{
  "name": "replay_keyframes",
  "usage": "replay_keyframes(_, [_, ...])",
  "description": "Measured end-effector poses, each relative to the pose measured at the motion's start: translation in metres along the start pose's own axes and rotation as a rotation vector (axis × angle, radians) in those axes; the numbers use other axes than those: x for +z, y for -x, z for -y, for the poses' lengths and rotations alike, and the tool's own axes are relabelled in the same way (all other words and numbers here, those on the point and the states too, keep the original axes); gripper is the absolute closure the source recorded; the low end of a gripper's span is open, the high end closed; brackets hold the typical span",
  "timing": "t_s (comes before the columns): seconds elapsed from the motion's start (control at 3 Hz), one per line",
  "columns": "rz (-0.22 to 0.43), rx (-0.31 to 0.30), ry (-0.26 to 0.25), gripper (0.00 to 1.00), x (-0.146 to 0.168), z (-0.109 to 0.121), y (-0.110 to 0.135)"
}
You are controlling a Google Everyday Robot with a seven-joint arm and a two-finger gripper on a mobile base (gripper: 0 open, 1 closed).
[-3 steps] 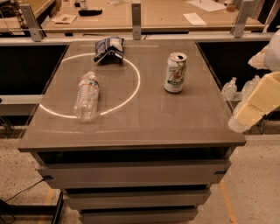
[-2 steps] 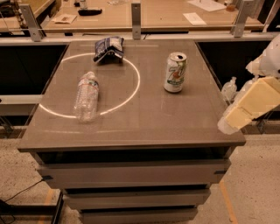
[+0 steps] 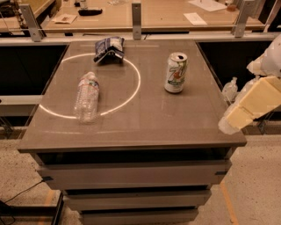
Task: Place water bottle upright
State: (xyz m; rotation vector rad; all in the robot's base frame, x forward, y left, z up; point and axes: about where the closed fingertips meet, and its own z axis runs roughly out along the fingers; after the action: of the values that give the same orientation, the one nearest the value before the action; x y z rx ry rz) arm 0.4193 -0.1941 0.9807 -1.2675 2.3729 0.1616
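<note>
The water bottle (image 3: 87, 97) is clear ribbed plastic with a white cap. It lies on its side on the left part of the grey table (image 3: 145, 127), with the cap pointing away, across a bright ring of light. My gripper (image 3: 229, 124) is cream-coloured. It hangs at the table's right front corner, far to the right of the bottle, and holds nothing that I can see.
A green-and-white 7UP can (image 3: 175, 72) stands upright at the right middle of the table. A crumpled dark snack bag (image 3: 109, 48) lies at the back. Small clear bottles (image 3: 230, 89) stand off the table to the right. A wooden counter (image 3: 131, 13) runs behind.
My gripper has moved only slightly left, still at the table's right front corner. The bottle, can and bag have not moved.
</note>
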Motion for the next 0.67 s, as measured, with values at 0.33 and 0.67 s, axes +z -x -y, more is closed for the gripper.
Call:
replay_keyframes(0.33, [0.032, 0.048, 0.126, 0.00, 0.008, -0.021, 0.017])
replay_keyframes(0.67, [0.072, 0.125, 0.300, 0.00, 0.014, -0.060, 0.060])
